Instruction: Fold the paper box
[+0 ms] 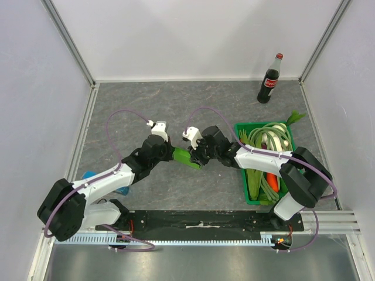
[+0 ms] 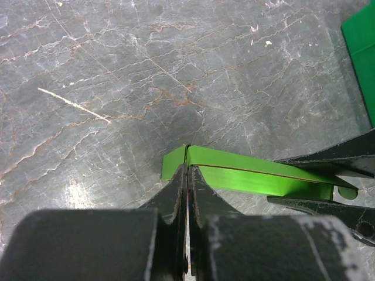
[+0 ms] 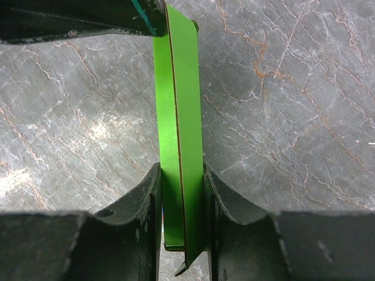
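No legible text; red label on dark bottle (image 1: pixel 270 82) (far right corner) too small to read.

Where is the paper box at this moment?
In the top view the paper box is mid-table, held between the left gripper and the right gripper, each clamping one end, just left of the green crate.

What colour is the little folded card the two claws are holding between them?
Bright lime green. The paper box shows best in the right wrist view.
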Motion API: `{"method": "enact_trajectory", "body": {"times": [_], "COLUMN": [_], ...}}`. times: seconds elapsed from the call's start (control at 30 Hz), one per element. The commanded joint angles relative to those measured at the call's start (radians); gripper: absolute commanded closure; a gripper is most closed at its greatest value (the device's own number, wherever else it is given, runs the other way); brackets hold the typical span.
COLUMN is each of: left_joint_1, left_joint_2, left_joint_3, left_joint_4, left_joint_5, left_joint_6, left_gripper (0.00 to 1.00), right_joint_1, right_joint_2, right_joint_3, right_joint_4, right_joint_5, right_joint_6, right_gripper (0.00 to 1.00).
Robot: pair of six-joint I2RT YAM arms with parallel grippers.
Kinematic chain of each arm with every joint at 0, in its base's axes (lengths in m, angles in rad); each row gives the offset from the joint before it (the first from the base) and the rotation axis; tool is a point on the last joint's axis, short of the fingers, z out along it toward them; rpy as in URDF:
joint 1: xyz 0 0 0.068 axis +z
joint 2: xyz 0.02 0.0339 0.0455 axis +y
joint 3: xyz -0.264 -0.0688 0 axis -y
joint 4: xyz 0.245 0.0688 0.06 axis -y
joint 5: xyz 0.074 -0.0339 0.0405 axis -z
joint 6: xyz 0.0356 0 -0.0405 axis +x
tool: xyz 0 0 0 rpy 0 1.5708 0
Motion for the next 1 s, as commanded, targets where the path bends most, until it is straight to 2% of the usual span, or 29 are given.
{"method": "enact_trajectory", "body": {"times": [0.0, 0.17, 0.2, 0.3, 0.4, 0.6, 0.8, 0.83, 0.87, 0.9, 0.97], "left_joint_1": [-0.024, -0.067, -0.07, -0.076, -0.088, -0.122, -0.16, -0.16, -0.162, -0.163, -0.169], "left_joint_2": [-0.013, -0.025, -0.022, -0.008, 0.007, 0.007, 0.003, 0.006, 0.009, 0.023, 0.032], "left_joint_3": [-0.101, -0.095, -0.091, -0.078, -0.056, -0.042, -0.021, -0.016, -0.01, 0.005, 0.019], "left_joint_4": [-0.086, -0.098, -0.103, -0.143, -0.175, -0.194, -0.22, -0.224, -0.233, -0.241, -0.264], "left_joint_5": [-0.115, -0.168, -0.181, -0.207, -0.24, -0.28, -0.314, -0.316, -0.32, -0.325, -0.339], "left_joint_6": [-0.069, -0.089, -0.092, -0.116, -0.149, -0.175, -0.189, -0.189, -0.182, -0.179, -0.178], "left_gripper": [0.98, 0.98, 0.98, 0.98, 0.98, 0.98, 0.98, 0.98, 0.98, 0.98, 0.98], "right_joint_1": [-0.011, -0.011, -0.011, -0.011, -0.007, -0.006, -0.007, -0.007, -0.007, -0.006, 0.0], "right_joint_2": [-0.015, -0.026, -0.026, -0.017, -0.064, -0.198, -0.247, -0.24, -0.214, -0.2, -0.166], "right_joint_3": [0.02, 0.043, 0.064, 0.134, 0.143, 0.155, 0.188, 0.201, 0.225, 0.236, 0.259], "right_joint_4": [-0.008, -0.026, -0.054, -0.204, -0.288, -0.477, -0.548, -0.55, -0.557, -0.56, -0.56], "right_joint_5": [0.083, 0.132, 0.151, 0.199, 0.228, 0.257, 0.285, 0.294, 0.29, 0.277, 0.28], "right_joint_6": [0.055, 0.092, 0.103, 0.164, 0.235, 0.333, 0.348, 0.341, 0.338, 0.321, 0.318], "right_gripper": [0.72, 0.59, 0.51, 0.36, 0.3, 0.29, 0.34, 0.36, 0.44, 0.48, 0.51]}}
